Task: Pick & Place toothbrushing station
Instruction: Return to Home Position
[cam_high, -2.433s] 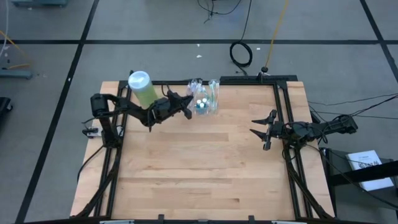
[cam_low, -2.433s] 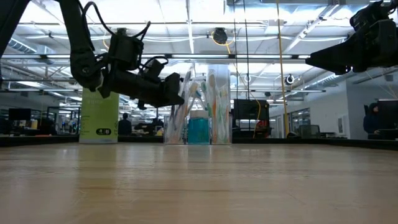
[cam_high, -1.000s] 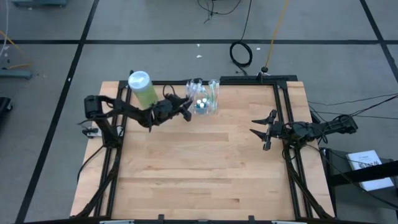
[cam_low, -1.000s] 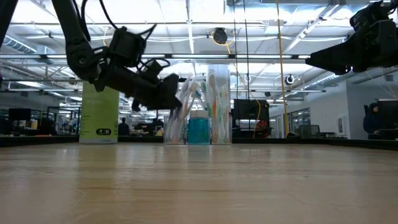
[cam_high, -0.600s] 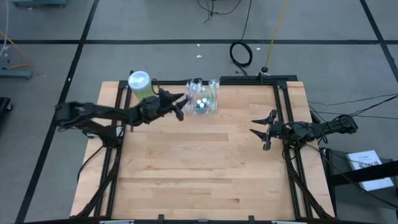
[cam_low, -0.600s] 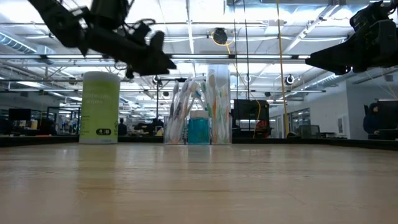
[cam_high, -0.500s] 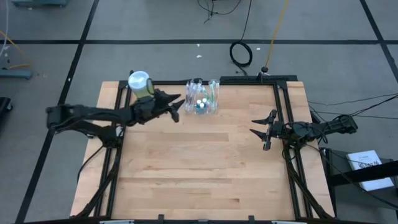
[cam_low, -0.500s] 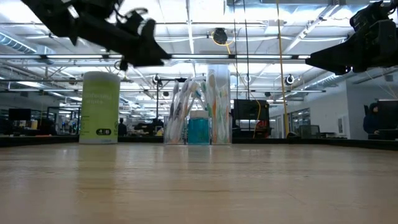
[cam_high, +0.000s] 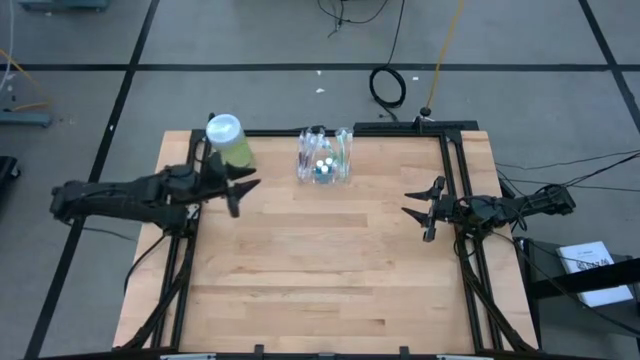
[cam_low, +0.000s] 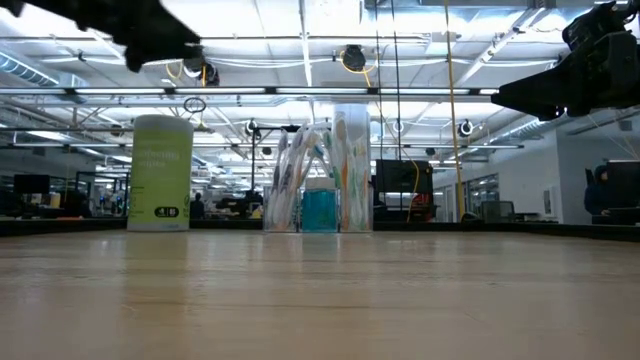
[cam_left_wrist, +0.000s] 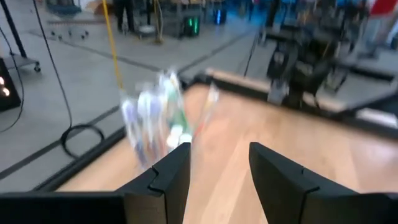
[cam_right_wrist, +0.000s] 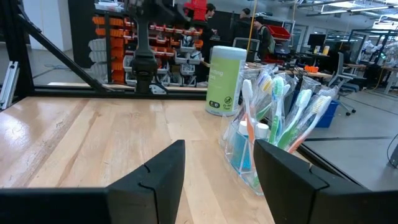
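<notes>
Toothbrushing station (cam_high: 325, 158), a small clear plastic holder of upright toothbrushes, stands at the back edge of the wooden table (cam_high: 330, 290), untouched by either claw. Left gripper (cam_high: 240, 192), fingers apart and empty, hovers near the light-green, white-capped bottle (cam_high: 228, 140). Right gripper (cam_high: 421, 209), likewise apart, hangs at the right edge.

obstacles: green bottle (cam_high: 233, 147), toothbrushing station (cam_high: 325, 160), far edge | open: gap between them, table (cam_high: 330, 270) middle

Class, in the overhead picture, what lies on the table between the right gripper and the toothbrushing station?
Nothing. In the high view, only bare table wood lies between the right gripper and the toothbrushing station.
</notes>
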